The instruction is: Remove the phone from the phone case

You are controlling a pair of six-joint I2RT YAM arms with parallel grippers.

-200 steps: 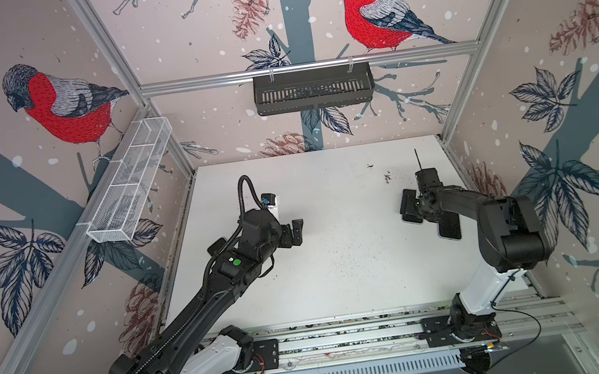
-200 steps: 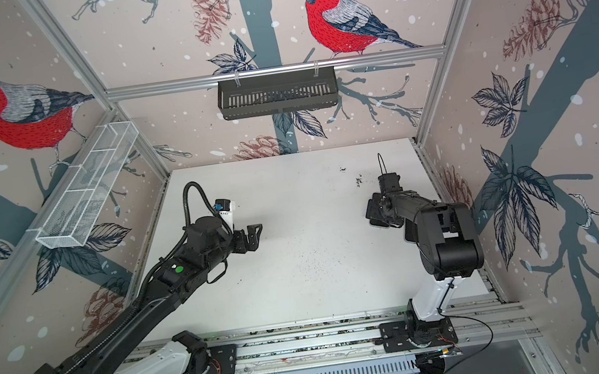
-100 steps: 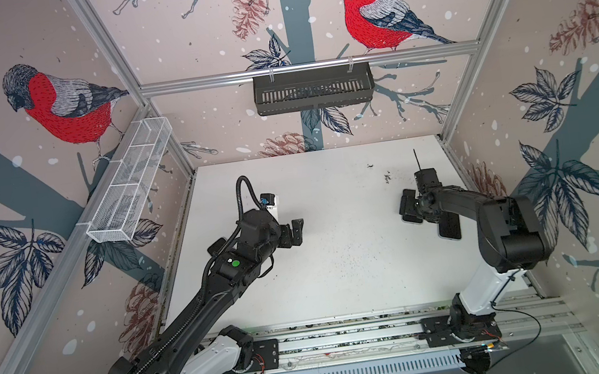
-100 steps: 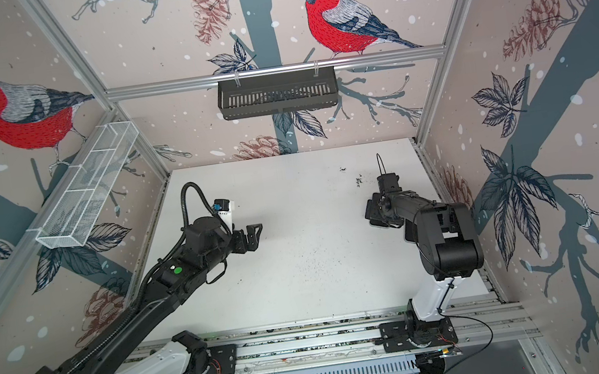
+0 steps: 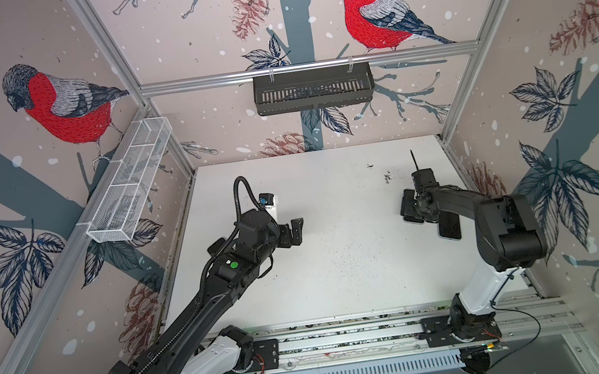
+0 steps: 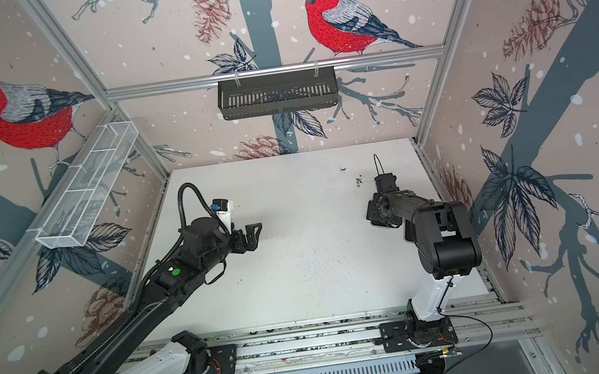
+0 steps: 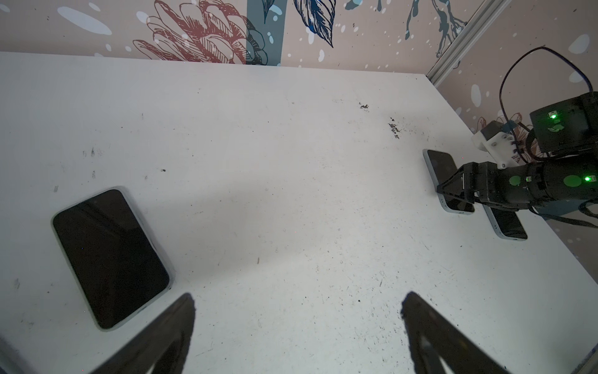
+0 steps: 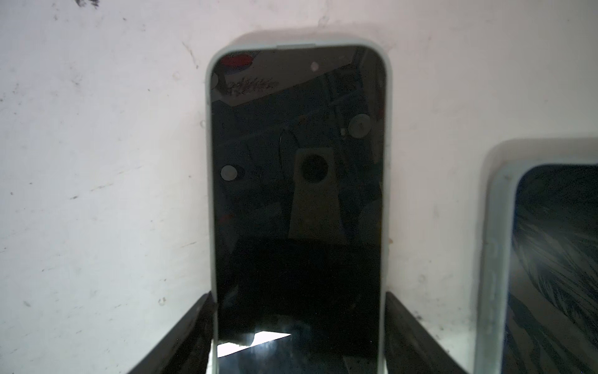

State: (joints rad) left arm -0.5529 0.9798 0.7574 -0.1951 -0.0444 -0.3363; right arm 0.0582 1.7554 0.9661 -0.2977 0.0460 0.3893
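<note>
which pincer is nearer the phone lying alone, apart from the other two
Left. The left pincer hovers just beside the lone phone; the right pincer is across the table, flanking another phone.

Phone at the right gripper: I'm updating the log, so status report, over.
Left gripper open, empty. Right gripper straddles phone, contact unclear. Phone flat on table, in its case. Second phone close beside, not touching.
</note>
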